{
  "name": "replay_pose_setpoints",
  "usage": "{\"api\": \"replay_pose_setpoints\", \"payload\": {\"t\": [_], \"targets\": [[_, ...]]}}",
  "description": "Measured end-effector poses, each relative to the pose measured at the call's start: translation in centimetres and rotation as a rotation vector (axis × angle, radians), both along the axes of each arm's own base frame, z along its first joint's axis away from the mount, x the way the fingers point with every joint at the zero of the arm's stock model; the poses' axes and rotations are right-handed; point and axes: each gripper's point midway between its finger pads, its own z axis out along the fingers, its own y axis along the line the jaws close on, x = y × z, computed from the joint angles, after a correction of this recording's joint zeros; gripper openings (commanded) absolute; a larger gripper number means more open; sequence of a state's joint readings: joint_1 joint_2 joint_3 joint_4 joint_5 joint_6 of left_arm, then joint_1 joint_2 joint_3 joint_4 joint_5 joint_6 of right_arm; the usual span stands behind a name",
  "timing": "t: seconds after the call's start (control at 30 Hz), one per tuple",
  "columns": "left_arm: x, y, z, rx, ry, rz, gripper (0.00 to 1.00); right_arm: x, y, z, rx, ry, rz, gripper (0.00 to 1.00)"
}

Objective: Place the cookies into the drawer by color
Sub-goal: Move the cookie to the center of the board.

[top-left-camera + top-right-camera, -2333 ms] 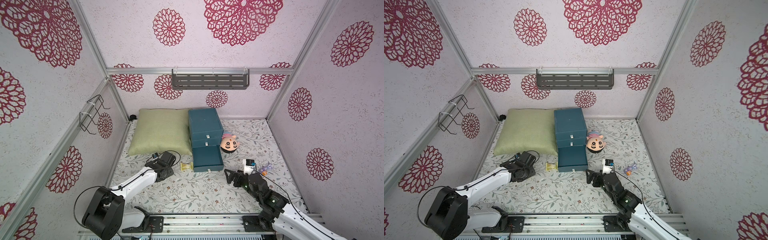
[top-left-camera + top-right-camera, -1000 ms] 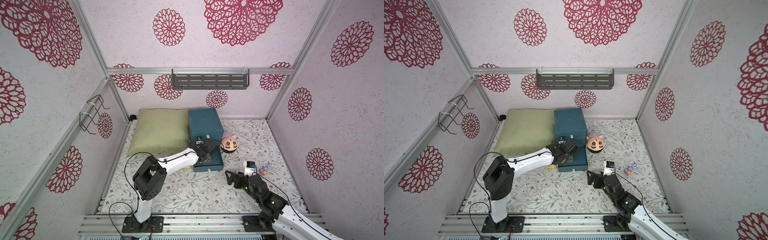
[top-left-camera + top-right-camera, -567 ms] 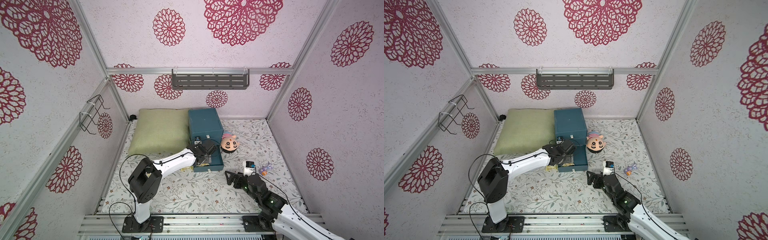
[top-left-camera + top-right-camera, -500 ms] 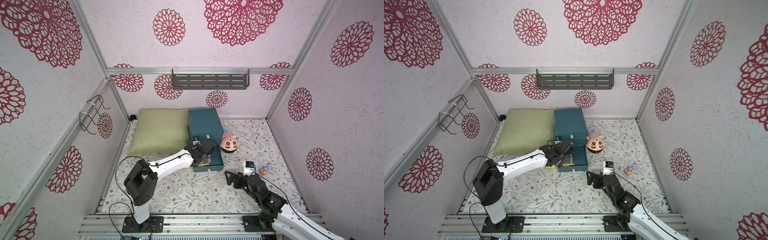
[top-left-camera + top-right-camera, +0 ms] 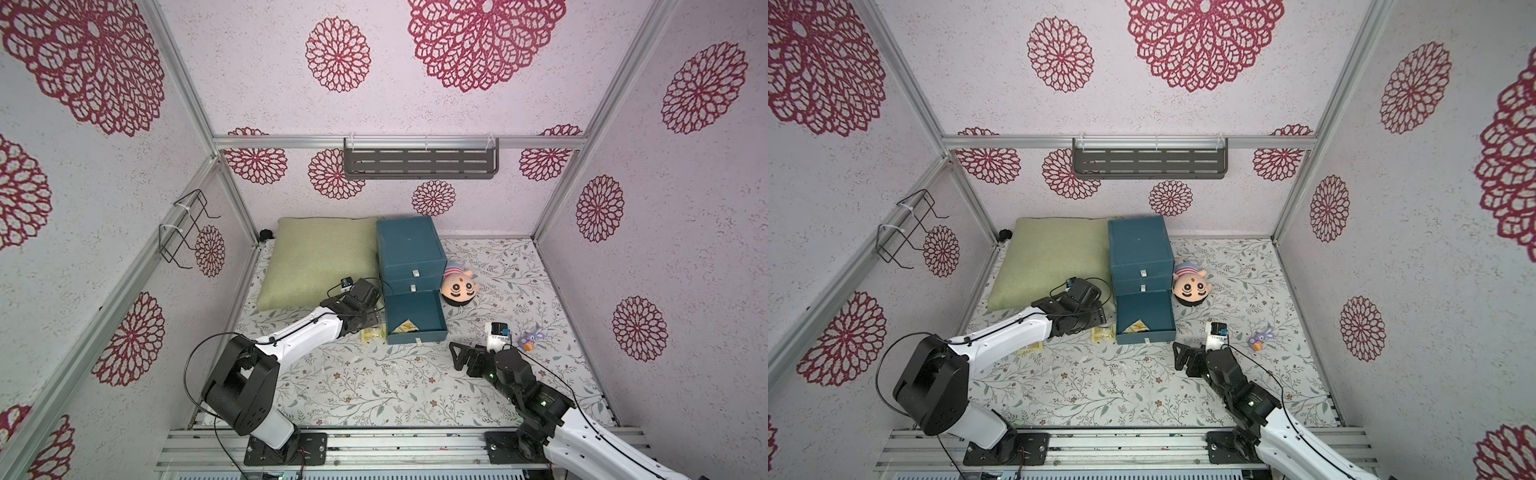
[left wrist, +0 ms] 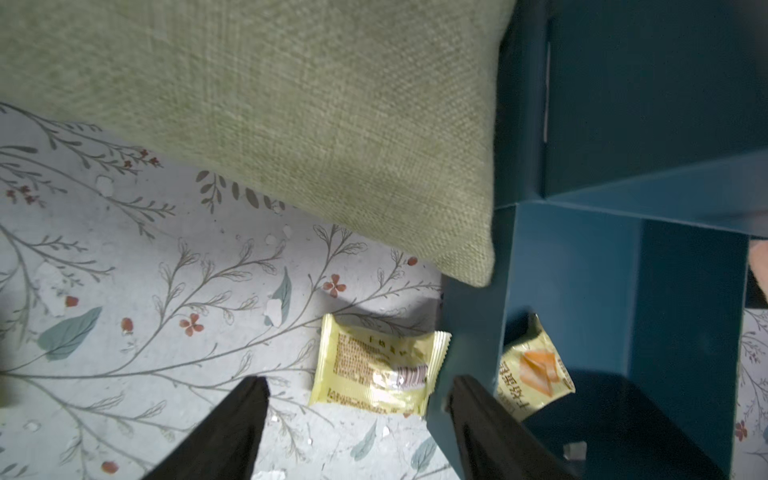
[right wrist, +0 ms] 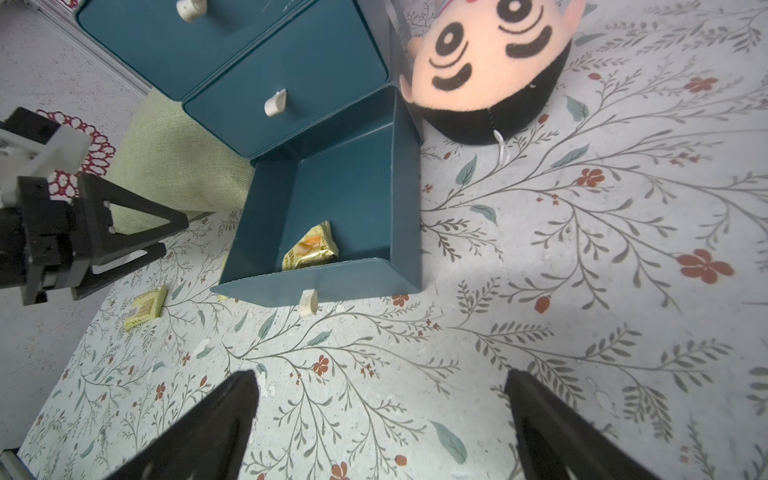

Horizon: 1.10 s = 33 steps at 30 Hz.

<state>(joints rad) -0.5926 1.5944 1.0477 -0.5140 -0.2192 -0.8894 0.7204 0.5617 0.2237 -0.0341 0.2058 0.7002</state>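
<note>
Withdrawn from over the open bottom drawer (image 5: 417,336), where it stood a second ago, the left tool (image 6: 359,382) now sits low outside that drawer's side wall, jaws moderately apart and empty. One yellow cookie (image 5: 403,327) lies inside the compartment, which showed none two seconds back. Judgement: that deposit is complete and the arm is lining up the next item. A second yellow cookie (image 6: 372,370) lies flat on the counter (image 5: 374,386) directly ahead of the left tool, in line with the gap between its fingers and just beside the drawer wall. The right tool (image 7: 380,376) is unchanged: jaws wide, empty, well short of the drawer front. Only the left wrist view shows how the second cookie lines up with the jaws. The right wrist view shows plainly a third yellow cookie (image 7: 145,307) behind the left tool, beneath its forearm. The two upper drawers stand shut. No white or black packet appears in any view.
</note>
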Motion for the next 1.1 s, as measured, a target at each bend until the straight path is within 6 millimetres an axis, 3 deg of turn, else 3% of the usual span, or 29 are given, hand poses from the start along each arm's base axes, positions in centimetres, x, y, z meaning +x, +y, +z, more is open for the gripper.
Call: {"api": "replay_pose_setpoints", "payload": {"t": [0.3, 0.77, 0.93, 1.1], "targets": [[1.5, -1.0, -3.8, 0.023, 0.084, -0.035, 0.46, 0.0, 0.0, 0.1, 0.003, -0.003, -0.001, 0.99], [2.7, -1.8, -7.3, 0.063, 0.152, -0.079, 0.44, -0.1, -0.1, 0.2, 0.01, -0.002, -0.004, 0.99], [1.9, -1.6, -7.6, 0.058, 0.147, -0.088, 0.44, -0.1, -0.2, 0.3, 0.013, -0.005, -0.004, 0.99], [-0.3, -1.4, -7.7, 0.055, 0.15, -0.102, 0.45, -0.1, -0.2, 0.3, 0.014, -0.006, -0.005, 0.99]]}}
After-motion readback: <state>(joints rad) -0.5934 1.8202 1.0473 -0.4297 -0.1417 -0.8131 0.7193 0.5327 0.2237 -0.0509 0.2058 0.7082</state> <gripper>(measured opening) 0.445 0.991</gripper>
